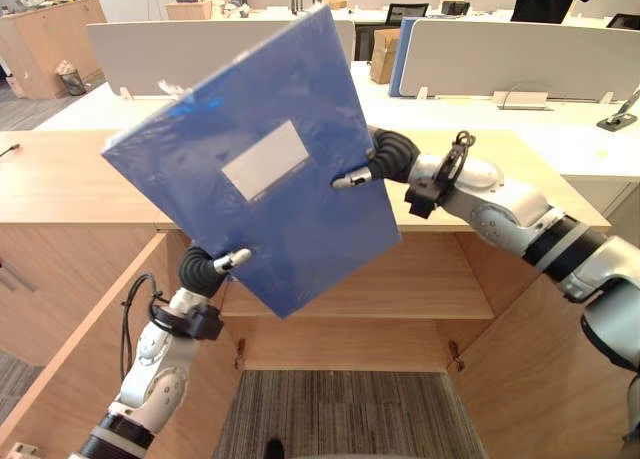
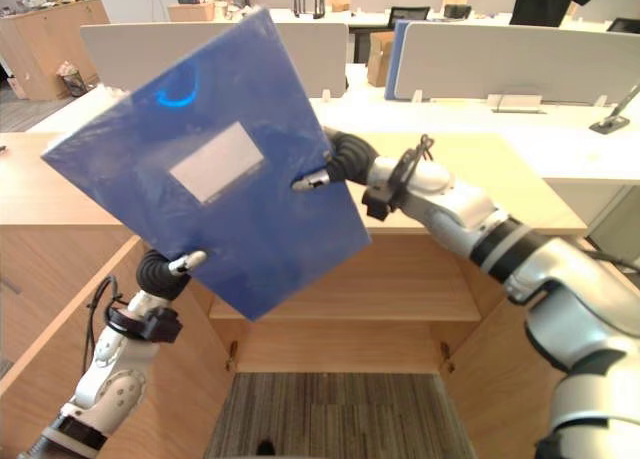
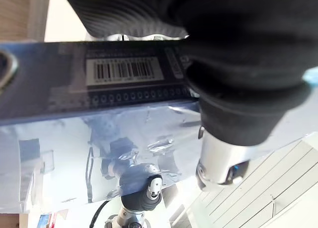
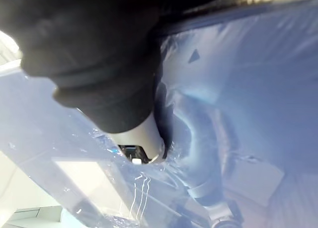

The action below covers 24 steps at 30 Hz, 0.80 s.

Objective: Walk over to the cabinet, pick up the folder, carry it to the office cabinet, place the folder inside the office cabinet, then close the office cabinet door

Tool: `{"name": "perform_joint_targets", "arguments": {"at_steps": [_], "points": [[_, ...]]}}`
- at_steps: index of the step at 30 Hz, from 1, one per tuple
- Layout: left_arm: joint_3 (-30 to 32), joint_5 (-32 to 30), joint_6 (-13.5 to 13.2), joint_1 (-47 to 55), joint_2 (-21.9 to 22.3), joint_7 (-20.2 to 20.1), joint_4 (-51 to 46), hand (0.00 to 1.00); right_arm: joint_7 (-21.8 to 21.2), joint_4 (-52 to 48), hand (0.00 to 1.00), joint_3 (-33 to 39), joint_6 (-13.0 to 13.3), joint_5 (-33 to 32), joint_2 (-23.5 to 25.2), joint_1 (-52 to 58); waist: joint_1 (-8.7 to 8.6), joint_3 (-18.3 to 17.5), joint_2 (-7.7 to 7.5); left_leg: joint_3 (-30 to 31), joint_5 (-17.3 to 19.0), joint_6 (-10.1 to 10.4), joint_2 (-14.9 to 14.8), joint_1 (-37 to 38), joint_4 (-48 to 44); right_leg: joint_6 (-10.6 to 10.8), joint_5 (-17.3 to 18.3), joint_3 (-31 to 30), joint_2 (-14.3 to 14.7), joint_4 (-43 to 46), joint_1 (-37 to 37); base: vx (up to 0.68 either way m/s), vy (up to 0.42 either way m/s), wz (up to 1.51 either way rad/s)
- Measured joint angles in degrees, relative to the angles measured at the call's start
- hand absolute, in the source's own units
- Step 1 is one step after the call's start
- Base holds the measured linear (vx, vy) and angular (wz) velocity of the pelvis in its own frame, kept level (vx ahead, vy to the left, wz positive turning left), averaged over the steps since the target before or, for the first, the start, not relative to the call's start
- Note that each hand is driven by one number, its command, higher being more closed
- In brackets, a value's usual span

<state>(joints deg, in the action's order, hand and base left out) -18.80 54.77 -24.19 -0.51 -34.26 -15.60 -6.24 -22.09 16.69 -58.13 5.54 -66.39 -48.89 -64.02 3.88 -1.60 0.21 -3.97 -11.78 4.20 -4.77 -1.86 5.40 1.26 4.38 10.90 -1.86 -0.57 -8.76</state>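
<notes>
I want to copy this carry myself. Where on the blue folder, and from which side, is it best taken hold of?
Grip the blue folder at two opposite edges, from either side, as the left robot hand and right robot hand do: it is broad, thin and tilted, so one grip may let it swing.

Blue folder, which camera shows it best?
Left eye view: the whole blue folder shows, tilted, held by left hand and right hand. Right eye view matches; wrist views give close patches of its glossy cover.
</notes>
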Motion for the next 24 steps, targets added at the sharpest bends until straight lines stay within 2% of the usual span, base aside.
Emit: {"name": "perform_joint_targets", "arguments": {"at_steps": [3,6,9,10,11,13,15,16,18,19,22,24], "points": [[-1.98,0.03,0.27,1.18,-0.04,-0.76,0.01,0.0,0.0,-2.2,1.0,-0.05,-0.51,0.18,-1.68,1.51,-0.21,-0.3,-0.04,-0.11,0.01,0.0,0.02,-0.03,0.0,0.04,0.04,-0.09,-0.06,0.02,0.11,0.0,0.0,0.0],[-6.24,0.11,1.65,2.52,-1.04,-3.22,0.25,0.0,-0.26,-5.81,1.0,-0.55,-1.13,1.92,-5.19,1.91,-0.32,-0.34,-0.06,-0.25,0.01,0.01,-0.01,-0.06,0.01,0.05,0.04,-0.16,-0.08,0.05,0.21,0.0,0.001,-0.01],[-12.37,0.97,5.91,4.17,-1.58,-9.78,6.22,0.0,-1.33,-12.89,1.0,-0.77,-1.34,9.08,-9.39,3.1,-1.47,-0.92,-0.2,-0.67,0.24,-0.07,-0.42,-0.43,0.04,0.2,0.15,-0.41,-0.08,-0.04,0.63,0.0,0.0,-0.06],[-13.84,1.45,8.42,5.18,0.29,-12.26,10.42,0.0,-1.39,-14.95,1.0,-0.41,-1.32,11.23,-9.65,4.2,-2.1,-1.57,-0.31,-1.02,0.28,-0.07,-0.51,-1.03,0.05,0.28,0.2,-0.66,-0.06,-0.03,1.41,0.02,0.005,-0.11],[-13.95,1.47,9.34,5.87,1.77,-13.09,12.68,0.0,-1.45,-15.93,1.0,0.33,-1.27,12.19,-9.61,5.0,-2.53,-1.69,-0.35,-1.23,0.28,-0.07,-0.56,-1.24,0.05,0.31,0.21,-0.86,-0.05,-0.02,1.73,0.03,0.009,-0.17],[-13.79,1.21,11.43,6.91,6.89,-13.73,21.7,0.0,-2.0,-18.74,1.0,7.48,-0.55,14.26,-9.6,10.46,-3.02,-1.6,-0.93,-1.7,0.45,-0.13,-0.62,-1.3,0.05,0.24,0.14,-1.46,-0.05,-0.04,2.05,0.04,0.01,-0.15],[-9.81,-1.27,13.63,7.06,13.74,-12.47,36.68,0.0,-1.95,-22.39,1.0,24.41,1.92,17.98,-8.27,18.69,-3.22,-1.6,-1.32,-2.12,0.59,-0.14,-0.69,-2.18,0.04,0.24,0.14,-1.84,-0.06,0.09,3.22,0.04,0.009,-0.1],[-8.17,-1.92,14.02,7.08,15.35,-12.04,39.92,0.0,-1.64,-22.67,1.0,28.82,2.77,19.15,-7.63,19.97,-3.28,-1.6,-1.31,-2.22,0.58,-0.15,-0.71,-2.46,0.04,0.24,0.12,-1.94,-0.06,0.19,3.59,0.04,0.011,-0.08],[-0.48,-5.43,15.14,7.19,20.44,-10.29,51.61,0.0,2.09,-22.38,1.0,42.85,4.7,25.32,-3.87,22.38,-3.78,-1.58,-1.39,-2.64,0.58,-0.17,-0.66,-2.57,0.03,0.32,0.05,-2.28,-0.13,0.54,3.84,0.05,0.012,-0.07],[1.65,-7.06,15.18,7.18,21.35,-9.42,53.97,0.0,3.05,-22.47,1.0,45.37,5.12,27.45,-2.96,22.53,-3.87,-1.58,-1.39,-2.7,0.58,-0.17,-0.67,-2.55,0.04,0.32,0.05,-2.36,-0.13,0.57,3.87,0.05,0.008,-0.06],[14.89,-14.98,15.46,7.75,25.16,-4.82,65.75,0.0,7.25,-26.25,1.0,54.84,6.04,39.92,1.65,25.8,-4.76,-1.53,-1.46,-3.1,0.57,-0.16,-0.95,-2.05,0.03,0.29,0.03,-3.22,0.04,0.66,3.81,0.02,-0.002,-0.12],[19.87,-17.42,15.84,9.05,25.73,-2.54,68.83,0.0,7.72,-31.0,1.0,56.77,6.4,47.99,2.41,30.15,-5.48,-1.52,-1.49,-3.08,0.59,-0.15,-1.12,-1.97,0.04,0.25,0.01,-3.36,0.3,0.71,3.84,-0.01,0.001,-0.07]]}}
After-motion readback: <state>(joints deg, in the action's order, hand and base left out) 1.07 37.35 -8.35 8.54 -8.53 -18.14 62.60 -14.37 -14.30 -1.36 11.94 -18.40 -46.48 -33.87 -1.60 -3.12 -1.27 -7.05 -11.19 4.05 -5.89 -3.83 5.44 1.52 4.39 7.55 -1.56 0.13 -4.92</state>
